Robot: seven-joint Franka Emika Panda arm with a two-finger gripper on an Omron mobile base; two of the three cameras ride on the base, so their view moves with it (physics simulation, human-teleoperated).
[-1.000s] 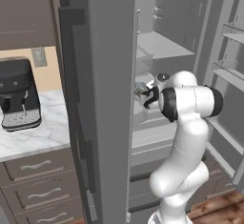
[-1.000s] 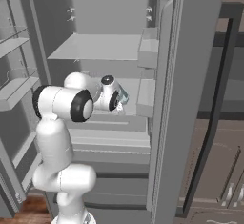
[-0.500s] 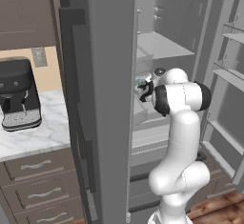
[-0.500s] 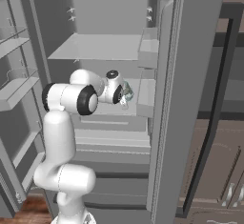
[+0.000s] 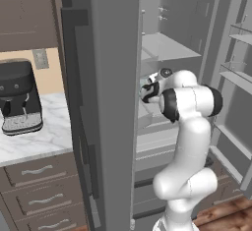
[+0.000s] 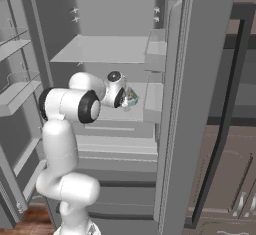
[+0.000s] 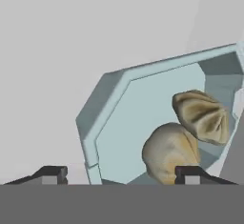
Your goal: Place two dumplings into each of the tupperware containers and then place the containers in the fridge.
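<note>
A shallow pale-blue plastic tray holding two lumpy tan dumplings was seen on a pale fridge shelf; the dark two-finger gripper was spread wide, holding nothing.

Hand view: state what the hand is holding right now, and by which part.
Nothing. The hand is open, its fingertips spread to either side of the rim of the pale-blue plastic tupperware container, which rests on the fridge shelf with two tan dumplings inside.

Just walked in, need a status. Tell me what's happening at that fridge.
The white arm has reached into the open grey stainless-steel fridge. Its gripper stands open around the near edge of a pale-blue plastic tupperware container resting on a pale shelf. Two tan dumplings sit inside the container.
</note>
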